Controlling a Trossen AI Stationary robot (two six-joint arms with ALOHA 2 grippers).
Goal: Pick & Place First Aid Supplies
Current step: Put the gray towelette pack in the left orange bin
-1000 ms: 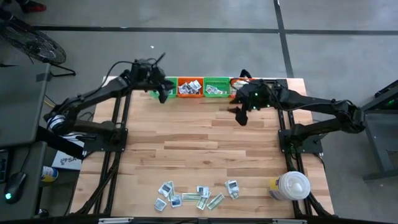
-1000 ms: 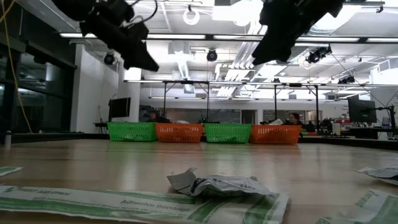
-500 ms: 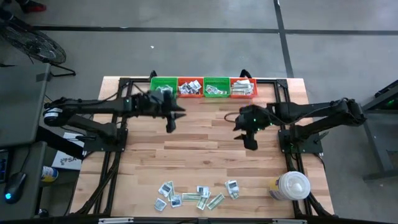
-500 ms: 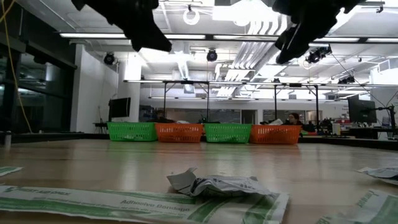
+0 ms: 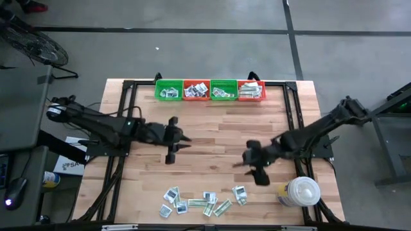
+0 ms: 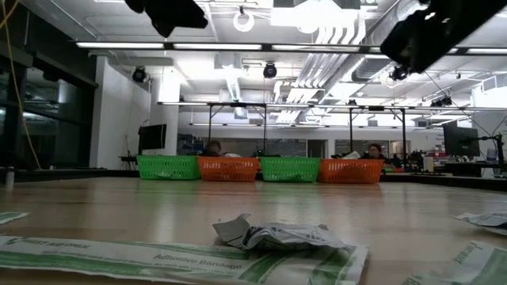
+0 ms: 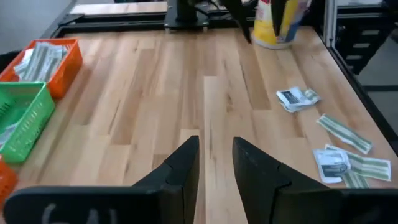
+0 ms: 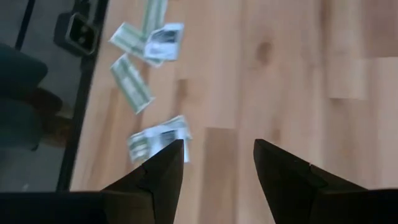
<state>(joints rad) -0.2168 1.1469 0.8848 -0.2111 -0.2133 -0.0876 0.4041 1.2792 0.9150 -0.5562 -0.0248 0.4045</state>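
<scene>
Baskets (image 5: 210, 90) at top centre part-filled; packets (image 5: 204, 202) left at bottom centre. Left gripper (image 5: 180, 138), right gripper (image 5: 245, 160): spread, empty, mid-frame.

Bare wooden tabletop (image 5: 212, 128) lay open mid-frame. Small flat packets (image 5: 204, 202) cluttered the bottom edge; a white round lidded container (image 5: 301, 191) blocked the lower right.

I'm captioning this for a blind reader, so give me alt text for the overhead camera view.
Seen from above, the left gripper and right gripper hang open and empty over a wooden table. Small first aid packets lie scattered along its near edge, four baskets line the far edge, and a white round container stands beside the packets.
</scene>
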